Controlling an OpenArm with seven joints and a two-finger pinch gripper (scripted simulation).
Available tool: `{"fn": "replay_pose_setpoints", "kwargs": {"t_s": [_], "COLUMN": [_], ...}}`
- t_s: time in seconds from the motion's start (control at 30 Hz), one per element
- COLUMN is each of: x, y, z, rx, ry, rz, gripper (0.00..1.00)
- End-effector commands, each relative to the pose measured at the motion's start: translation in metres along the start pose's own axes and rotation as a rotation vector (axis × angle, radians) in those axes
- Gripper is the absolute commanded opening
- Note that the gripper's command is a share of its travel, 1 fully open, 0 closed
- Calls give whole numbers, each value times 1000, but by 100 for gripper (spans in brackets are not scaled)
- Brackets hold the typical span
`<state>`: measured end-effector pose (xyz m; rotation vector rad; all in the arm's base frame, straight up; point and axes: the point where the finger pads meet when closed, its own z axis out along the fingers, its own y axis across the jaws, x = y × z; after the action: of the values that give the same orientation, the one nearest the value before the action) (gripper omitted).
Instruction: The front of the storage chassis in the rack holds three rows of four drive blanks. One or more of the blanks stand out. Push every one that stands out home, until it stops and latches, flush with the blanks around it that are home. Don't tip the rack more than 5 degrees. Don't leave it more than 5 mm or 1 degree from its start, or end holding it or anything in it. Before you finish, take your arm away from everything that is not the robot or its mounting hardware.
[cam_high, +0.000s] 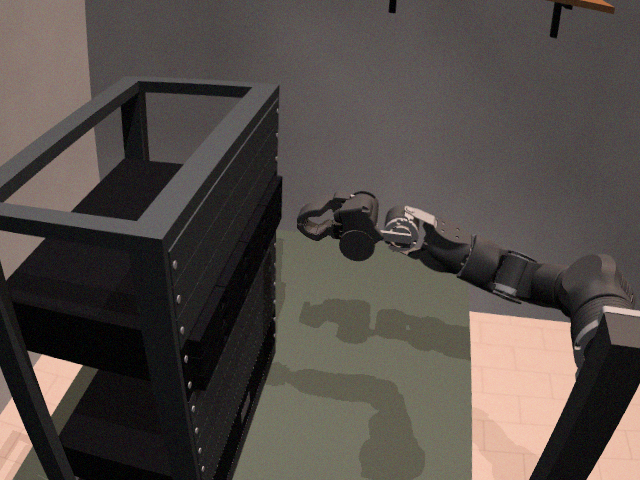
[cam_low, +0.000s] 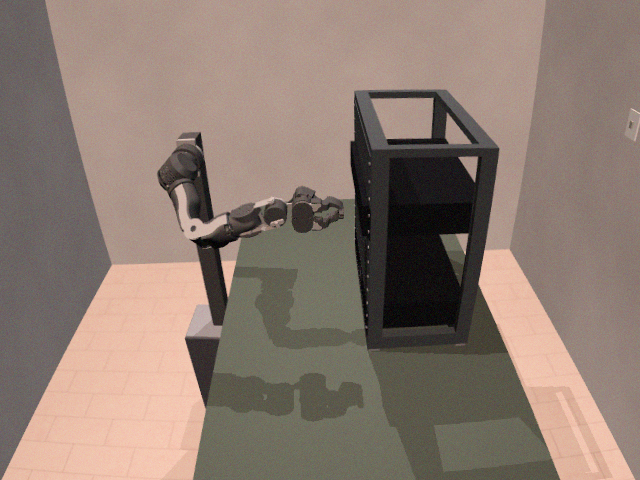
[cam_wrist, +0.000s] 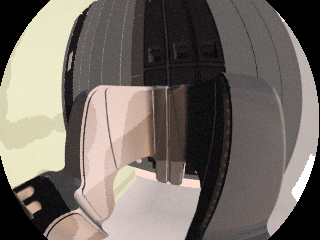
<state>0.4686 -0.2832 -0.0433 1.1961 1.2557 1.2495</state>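
Note:
The dark rack (cam_high: 139, 268) stands on the green tabletop, also in the exterior view (cam_low: 418, 217). The storage chassis (cam_high: 232, 279) sits in its front face at mid height; its edge stands a little proud of the rack front. The blanks show only in the wrist view, as a dark band with small square slots (cam_wrist: 180, 50) beyond the fingertips. Which blank stands out I cannot tell. My gripper (cam_high: 305, 222) is shut and empty, a short gap in front of the rack's upper front, pointing at it. It also shows in the exterior view (cam_low: 336, 209) and the wrist view (cam_wrist: 170, 134).
The arm's post (cam_low: 204, 232) stands on a grey base at the tabletop's left edge. The green tabletop is above a tiled floor. A wooden shelf (cam_high: 584, 6) hangs high on the back wall.

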Motion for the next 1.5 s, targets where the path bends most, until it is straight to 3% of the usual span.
{"fn": "replay_pose_setpoints", "kwargs": {"t_s": [0.0, 1.47], "x": [1, 2], "y": [4, 4], "z": [0, 20], "rx": [-9, -8], "ry": [1, 0], "rz": [-2, -1], "gripper": [0, 0]}}
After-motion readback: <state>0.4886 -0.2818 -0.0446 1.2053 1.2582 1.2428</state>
